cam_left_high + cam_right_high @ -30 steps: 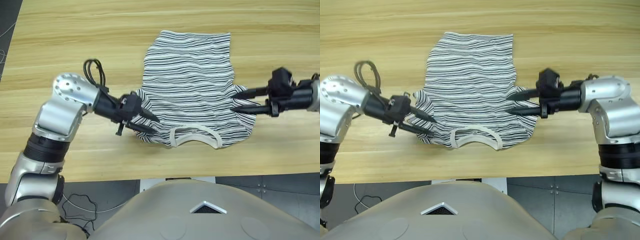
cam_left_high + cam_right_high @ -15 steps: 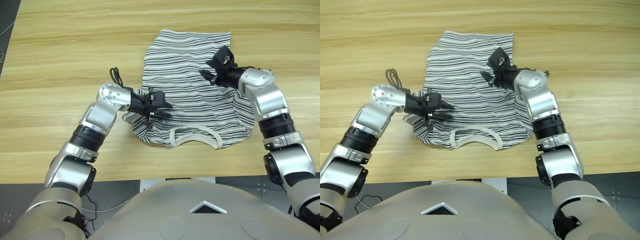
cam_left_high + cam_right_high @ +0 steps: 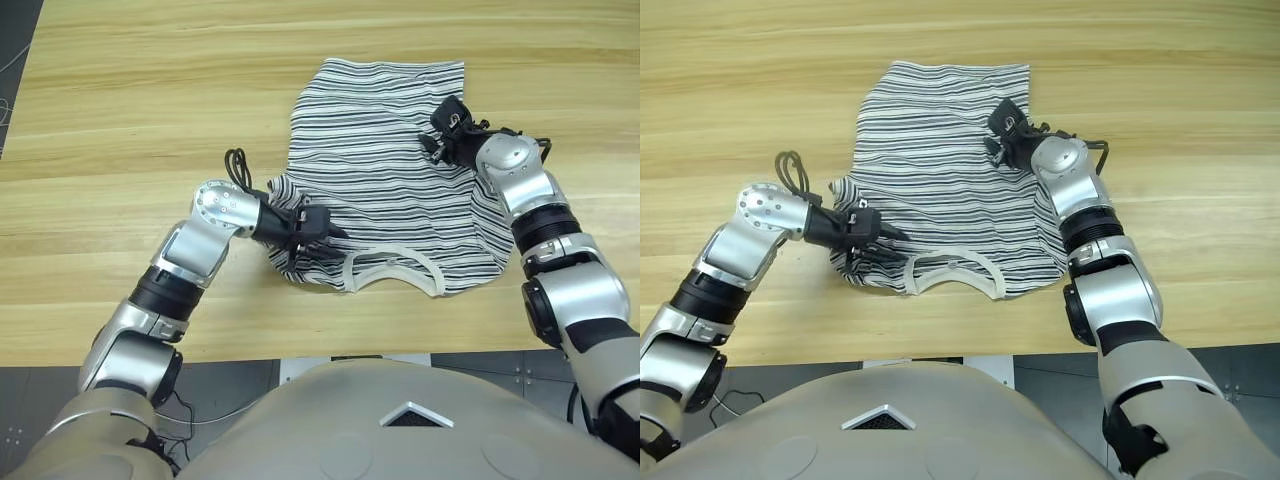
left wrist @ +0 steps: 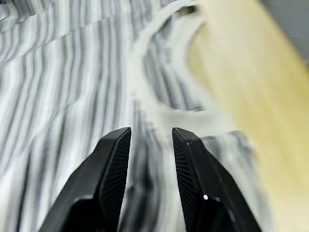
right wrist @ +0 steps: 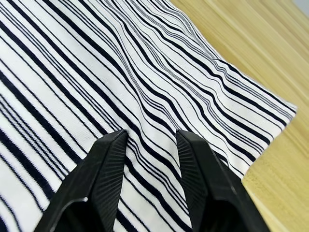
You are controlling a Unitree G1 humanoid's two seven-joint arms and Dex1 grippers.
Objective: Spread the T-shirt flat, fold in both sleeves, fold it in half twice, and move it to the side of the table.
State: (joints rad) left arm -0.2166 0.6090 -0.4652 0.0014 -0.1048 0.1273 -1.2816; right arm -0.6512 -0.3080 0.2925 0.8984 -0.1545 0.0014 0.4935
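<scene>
the black-and-white striped t-shirt (image 3: 385, 190) lies wrinkled on the table (image 3: 130, 120), with its white collar (image 3: 395, 268) at the near end. left gripper (image 4: 150, 133): just left of the collar, over bunched fabric, fingers narrowly apart. right gripper (image 5: 148, 135): beyond the collar, near the shirt's right side, gap equally narrow.

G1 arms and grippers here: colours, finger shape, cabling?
The left arm and right arm have silver-grey shells with black joint rings. The left arm's round joint cap is dotted with small holes. The left gripper and right gripper are black, each with two tapered fingers ribbed on the inner faces. A black cable loop sits by the left wrist.
</scene>
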